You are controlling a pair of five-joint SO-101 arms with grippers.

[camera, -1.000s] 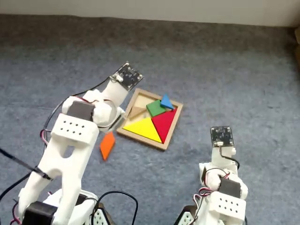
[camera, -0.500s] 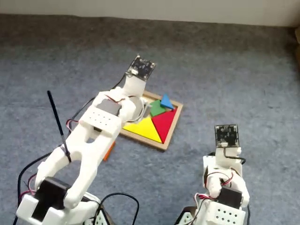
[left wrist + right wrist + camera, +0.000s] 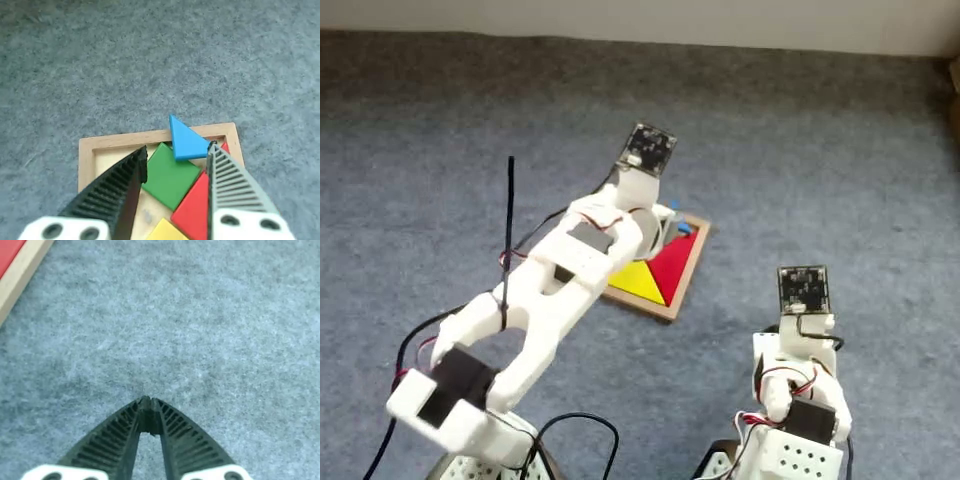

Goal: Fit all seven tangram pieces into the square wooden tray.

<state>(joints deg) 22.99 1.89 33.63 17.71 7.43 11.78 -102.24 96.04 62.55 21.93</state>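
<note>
wooden tray (image 3: 100,145) holds green square (image 3: 170,176), red triangle (image 3: 194,209), yellow triangle (image 3: 638,283) flat; blue triangle (image 3: 186,140) lies across its far rim, unseated. left tool (image 3: 177,150) above it, spread apart; right tool (image 3: 148,410) pinched together, near right. judged under half done.

The right tool (image 3: 148,404) hangs over the grey, carpet-like tabletop (image 3: 210,315), its two black ribbed fingers (image 3: 120,432) meeting at the tips. Well apart from it lies an edge of the wooden tray (image 3: 22,271), with a red piece (image 3: 7,251) inside against that rim.
</note>
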